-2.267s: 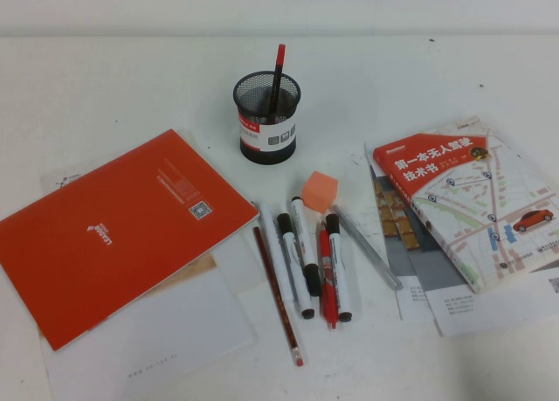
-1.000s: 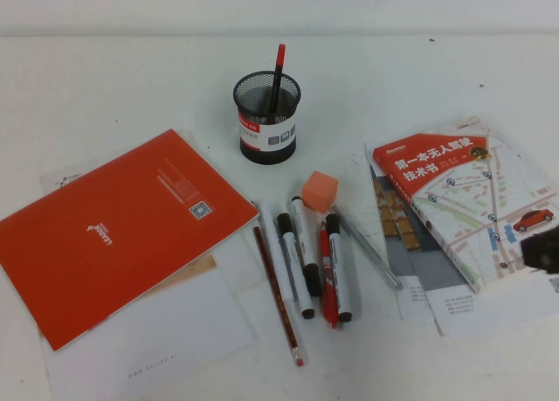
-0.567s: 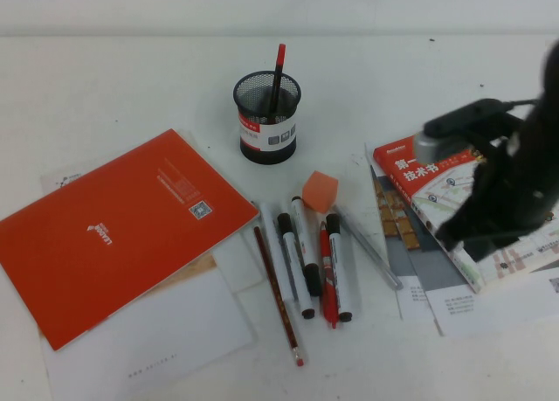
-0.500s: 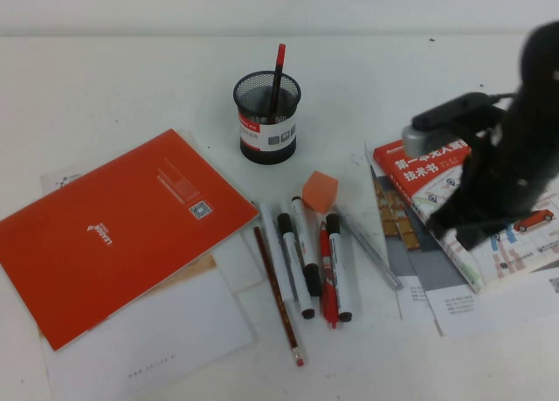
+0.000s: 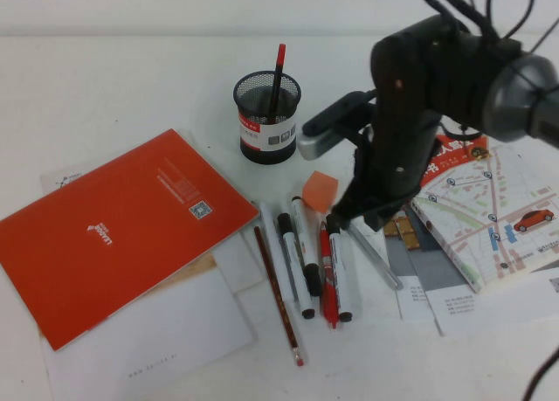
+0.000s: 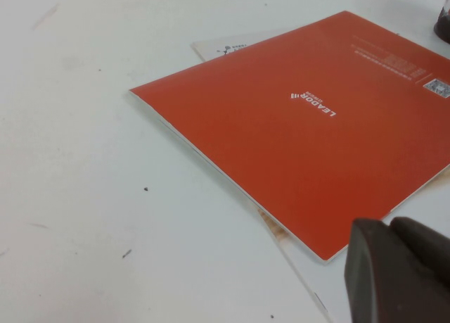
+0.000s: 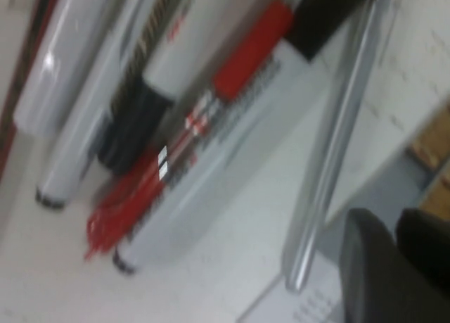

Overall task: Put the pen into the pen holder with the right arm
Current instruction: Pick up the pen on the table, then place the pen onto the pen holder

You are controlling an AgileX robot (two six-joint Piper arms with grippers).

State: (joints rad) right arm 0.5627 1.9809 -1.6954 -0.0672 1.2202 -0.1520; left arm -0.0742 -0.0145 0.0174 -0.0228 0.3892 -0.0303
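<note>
Desk (image 5: pixel 105 69) carrying a spread of stationery, seen from the high view. Lying flat near the middle of it, slanting toward the robot's right: the pen (image 5: pixel 381 264), slim and silver-grey, well apart from the pen holder (image 5: pixel 267 121). Standing upright farther back: that black mesh pen holder, with a red-capped pen (image 5: pixel 278 69) leaning inside it. Hovering low over the far end of the pen, just beside the orange cube (image 5: pixel 319 191): the right gripper (image 5: pixel 360 217), hanging from the bulky black right arm (image 5: pixel 428 78). Showing in the right wrist view only as dark shapes at the corner, right gripper (image 7: pixel 397 267) close to the pen (image 7: pixel 337 140); not touching it as far as can be seen, and whether open or closed cannot be told. Lying alongside the pen on the robot's left: white markers (image 5: pixel 339 274) with black caps, a red pen (image 5: pixel 327 283) and a red-brown pencil (image 5: pixel 278 296). Resting under the arm on the robot's right: a map-covered book (image 5: pixel 493 209) on loose papers. Lying on the robot's left: an orange notebook (image 5: pixel 113 226) on white sheets. Hovering over the desk near that notebook's corner in the left wrist view: the left gripper (image 6: pixel 397 270), holding nothing visible; open or closed cannot be told.
</note>
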